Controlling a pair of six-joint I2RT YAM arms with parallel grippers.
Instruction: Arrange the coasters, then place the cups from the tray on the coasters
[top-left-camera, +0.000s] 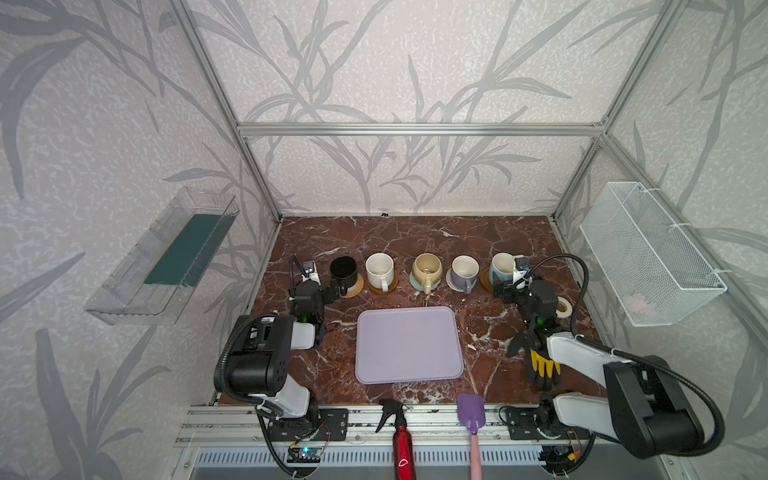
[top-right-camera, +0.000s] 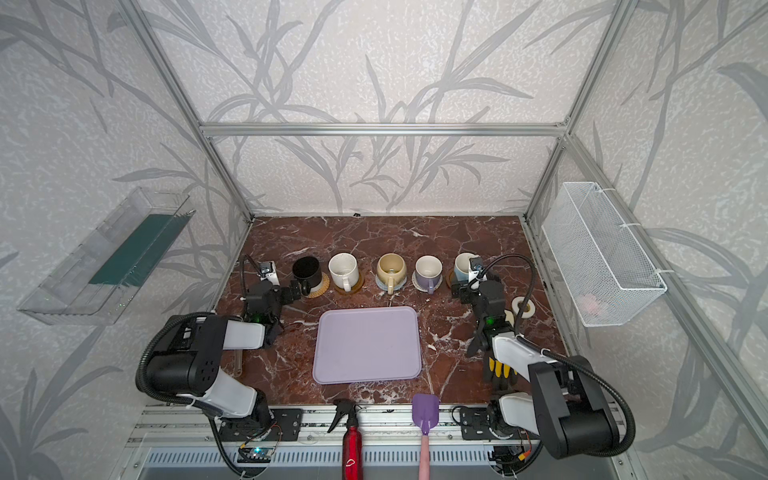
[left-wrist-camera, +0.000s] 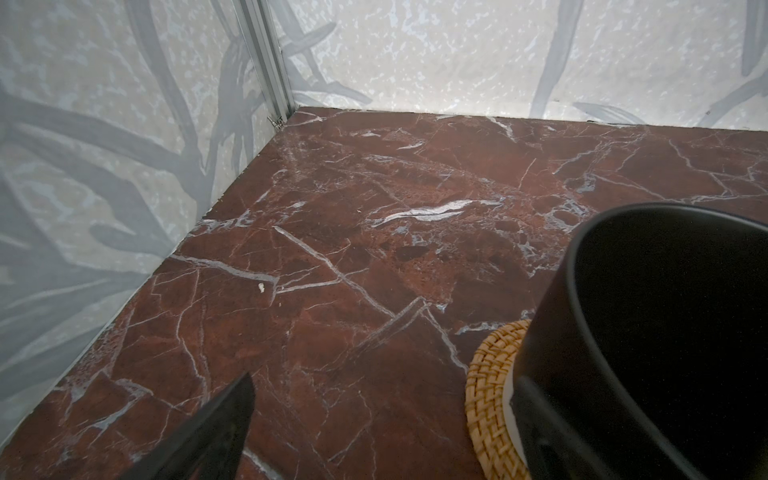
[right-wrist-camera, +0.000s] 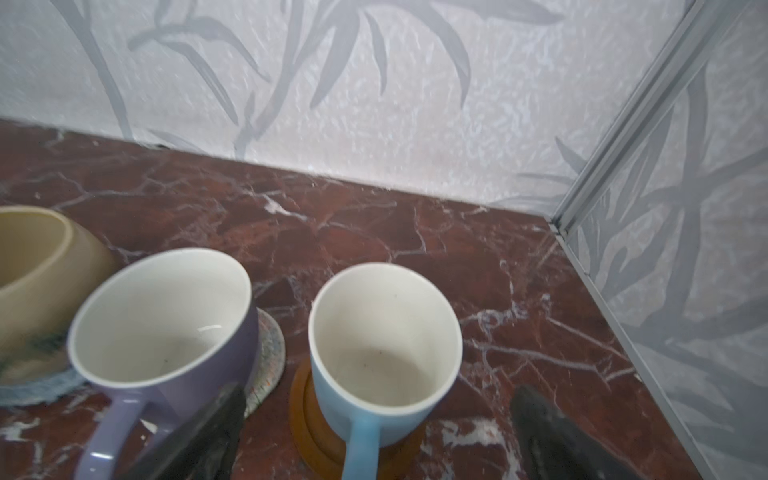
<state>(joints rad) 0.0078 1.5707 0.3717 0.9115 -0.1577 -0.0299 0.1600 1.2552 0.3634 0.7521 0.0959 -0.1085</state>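
Observation:
Five cups stand in a row behind the bare lavender tray (top-left-camera: 409, 345), each on a coaster. The black cup (top-left-camera: 343, 269) is on the golden rattan coaster (left-wrist-camera: 490, 399), then come the speckled white (top-left-camera: 379, 270), cream-yellow (top-left-camera: 427, 270), lavender (right-wrist-camera: 166, 328) and light blue (right-wrist-camera: 382, 353) cups. My left gripper (left-wrist-camera: 382, 424) is open just front-left of the black cup, one finger (left-wrist-camera: 536, 415) by its wall. My right gripper (right-wrist-camera: 376, 432) is open, its jaws above and in front of the light blue cup and amber coaster (right-wrist-camera: 307, 424) without touching them.
A white tape roll (top-left-camera: 563, 307) and a black-and-yellow glove (top-left-camera: 540, 365) lie by the right arm. A red spray bottle (top-left-camera: 401, 436) and purple spatula (top-left-camera: 471, 411) sit at the front edge. A wire basket (top-left-camera: 648, 253) and clear bin (top-left-camera: 162, 257) hang on the side walls.

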